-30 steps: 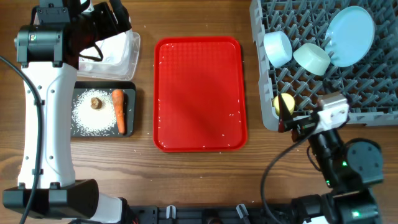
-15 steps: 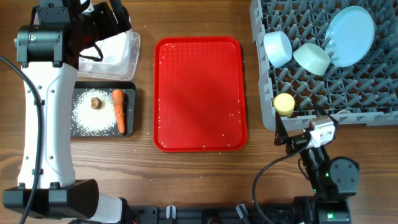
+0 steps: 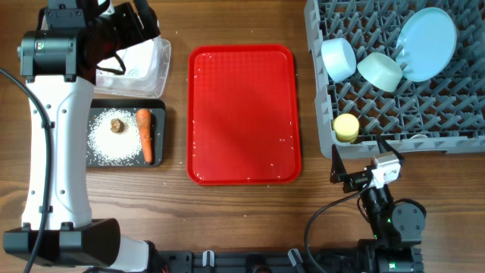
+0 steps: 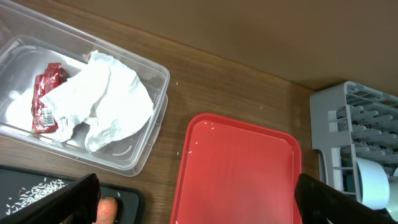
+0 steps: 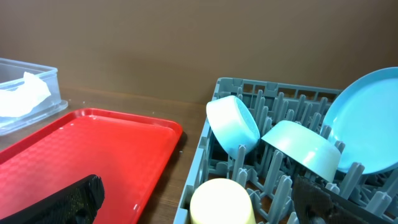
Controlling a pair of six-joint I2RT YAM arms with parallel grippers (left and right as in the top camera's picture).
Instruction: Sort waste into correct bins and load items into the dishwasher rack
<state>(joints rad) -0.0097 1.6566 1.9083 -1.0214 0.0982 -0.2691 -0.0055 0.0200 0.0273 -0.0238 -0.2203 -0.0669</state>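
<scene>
The yellow cup point(image 3: 346, 127) sits in the front left corner of the grey dishwasher rack point(image 3: 455, 114), also in the right wrist view point(image 5: 221, 202). The white-blue bowl point(image 3: 339, 58), pale green bowl point(image 3: 380, 70) and pale blue plate point(image 3: 427, 43) lean among the pegs. My right gripper point(image 3: 360, 163) is open and empty, just in front of the rack. The carrot point(image 3: 144, 135), brown lump point(image 3: 117, 125) and rice grains point(image 3: 106, 144) lie in the black tray point(image 3: 157, 112). My left gripper point(image 3: 129, 34) is open and empty above the clear tub point(image 3: 161, 64).
The red serving tray point(image 3: 242, 114) lies in the middle with a few white grains on it. The clear tub holds crumpled white paper point(image 4: 112, 106) and a red wrapper point(image 4: 46, 99). The left arm stands along the table's left side.
My right gripper has let go of the yellow cup, which now stands in the rack, and has drawn back toward the table's front edge. The left arm has not moved.
</scene>
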